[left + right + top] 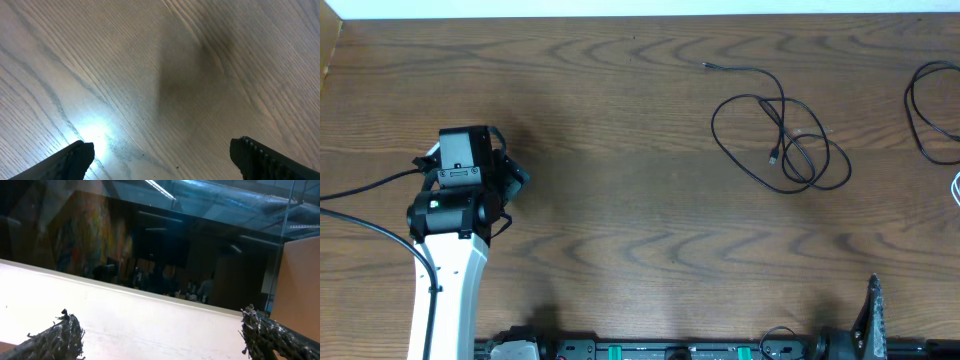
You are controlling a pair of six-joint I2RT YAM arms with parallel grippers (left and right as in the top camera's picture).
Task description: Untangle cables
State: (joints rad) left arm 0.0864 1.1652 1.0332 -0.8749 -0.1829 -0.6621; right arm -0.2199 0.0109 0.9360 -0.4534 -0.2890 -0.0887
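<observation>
I'm in an industrial-looking lab: beyond my wooden tabletop [620, 220] stands a dark glass wall [150, 245], with exposed ceiling ducts [240, 200] above it.

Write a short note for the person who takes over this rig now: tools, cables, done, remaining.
Left tool: open, empty, over the table at the left.
Right tool: open, empty, pointing away from the table.
Cables: one black cable right of centre, looped across itself; a second black cable at the right edge, apart from it; a bit of white cable below that, mostly out of view.
Done: the two black cables lie separate.
Left: the centre loops look crossed; white cable cannot be judged.
</observation>
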